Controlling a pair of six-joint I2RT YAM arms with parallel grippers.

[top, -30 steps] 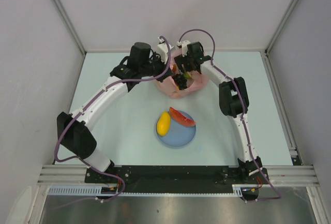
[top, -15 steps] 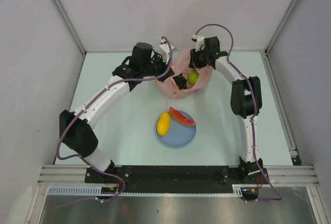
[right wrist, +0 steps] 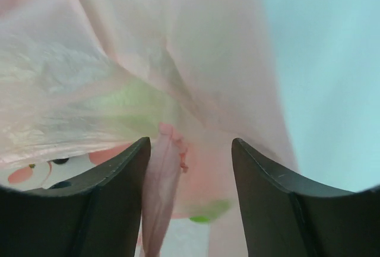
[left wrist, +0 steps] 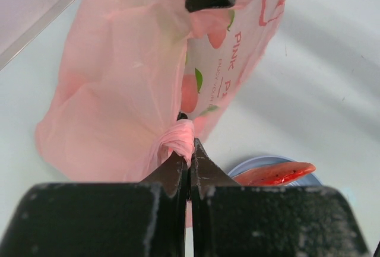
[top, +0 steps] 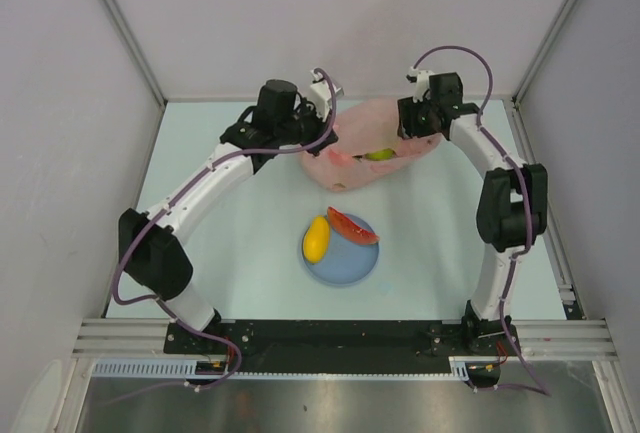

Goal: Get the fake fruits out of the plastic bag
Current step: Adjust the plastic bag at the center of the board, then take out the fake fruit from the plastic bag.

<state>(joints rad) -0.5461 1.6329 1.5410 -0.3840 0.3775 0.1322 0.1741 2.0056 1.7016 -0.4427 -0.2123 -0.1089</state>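
From above, my left fingers [top: 330, 149] are clamped on the near-left edge of the plastic bag [top: 365, 165], which lies on the counter [top: 220, 223] stretched sideways between my two hands. My right fingers [top: 413, 135] are at the bag's opposite, right-hand end. A green fruit [top: 378, 154] shows in the bag's mouth, between the two pairs of fingers. Nearer my bases than either pair of fingers sits a blue plate [top: 345, 271] with a yellow fruit [top: 316, 238] and a red piece [top: 352, 225] lying on it, side by side.

From my left wrist, the fingers are shut tight on a twisted tuft of the bag's pink film, right at their tips. The rest of the bag spreads beyond and to the left of them, its printed side turned right. The red piece and the plate's rim lie just right of the fingertips. A black part of my other hand meets the bag's far rim.

From my right wrist, the fingers stand apart. A loose fold of the bag hangs between them, close to the left one, not clamped. The bag fills everything beyond the tips, with bare counter to the right.
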